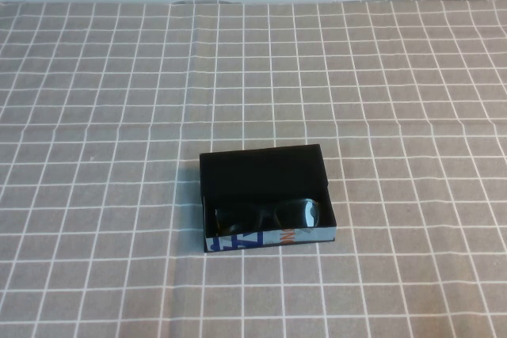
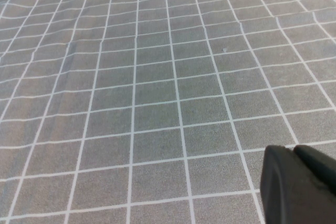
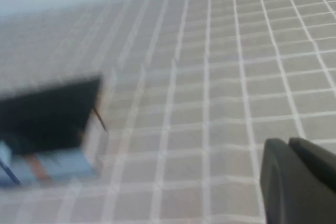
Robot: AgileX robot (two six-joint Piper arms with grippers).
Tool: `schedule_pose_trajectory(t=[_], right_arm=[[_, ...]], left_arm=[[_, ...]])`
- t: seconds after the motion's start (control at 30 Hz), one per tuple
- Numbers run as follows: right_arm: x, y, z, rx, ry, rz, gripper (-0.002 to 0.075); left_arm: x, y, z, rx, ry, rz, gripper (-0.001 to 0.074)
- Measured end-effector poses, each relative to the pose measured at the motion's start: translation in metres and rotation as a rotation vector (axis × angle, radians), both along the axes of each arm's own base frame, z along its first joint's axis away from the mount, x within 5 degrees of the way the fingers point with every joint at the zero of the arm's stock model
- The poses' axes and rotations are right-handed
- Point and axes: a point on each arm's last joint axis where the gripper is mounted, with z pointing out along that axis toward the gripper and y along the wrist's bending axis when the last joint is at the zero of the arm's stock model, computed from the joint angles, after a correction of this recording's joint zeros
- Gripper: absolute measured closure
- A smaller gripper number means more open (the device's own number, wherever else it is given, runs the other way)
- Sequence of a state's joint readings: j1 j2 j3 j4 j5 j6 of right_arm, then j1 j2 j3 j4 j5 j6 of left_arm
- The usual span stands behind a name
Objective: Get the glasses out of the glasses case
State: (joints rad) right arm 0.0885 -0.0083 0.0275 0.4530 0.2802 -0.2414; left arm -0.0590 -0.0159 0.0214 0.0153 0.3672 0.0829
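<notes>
Currently the glasses (image 1: 265, 215) lie inside the open glasses case (image 1: 265, 170) on the checked desk (image 1: 103, 116)
Left end effector (image 2: 298, 184) and right end effector (image 3: 296, 182) hover over cloth, finger state unclear

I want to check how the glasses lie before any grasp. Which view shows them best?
The high view: the glasses lie inside the open glasses case, along its printed front edge. The right wrist view shows only the blurred case beyond the right gripper; the left wrist view shows just tablecloth and the left gripper.
</notes>
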Motion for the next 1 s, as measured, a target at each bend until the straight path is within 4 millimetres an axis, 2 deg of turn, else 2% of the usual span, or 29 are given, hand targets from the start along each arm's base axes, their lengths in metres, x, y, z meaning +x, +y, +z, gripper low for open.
schedule_pose_trajectory(t=[0.2, 0.5, 0.63, 0.8, 0.9, 1.0], right_arm=[[0.002, -0.003, 0.015, 0.436, -0.076, -0.077, 0.0744], [0.003, -0.009, 0.021, 0.696, -0.099, -0.144, 0.0744], [0.002, -0.002, 0.019, 0.703, -0.039, -0.082, 0.0744], [0.010, 0.017, 0.046, 0.561, 0.158, 0.085, 0.0744], [0.025, 0.030, 0.070, 0.399, 0.355, 0.209, 0.0744], [0.052, 0.037, 0.081, 0.243, 0.572, 0.287, 0.0744]], left_arm=[[0.000, 0.000, 0.000, 0.000, 0.000, 0.000, 0.0739], [0.000, 0.000, 0.000, 0.000, 0.000, 0.000, 0.0739], [0.000, 0.000, 0.000, 0.000, 0.000, 0.000, 0.0739], [0.000, 0.000, 0.000, 0.002, 0.000, 0.000, 0.0739], [0.000, 0.000, 0.000, 0.002, 0.000, 0.000, 0.0739], [0.000, 0.000, 0.000, 0.002, 0.000, 0.000, 0.0739]])
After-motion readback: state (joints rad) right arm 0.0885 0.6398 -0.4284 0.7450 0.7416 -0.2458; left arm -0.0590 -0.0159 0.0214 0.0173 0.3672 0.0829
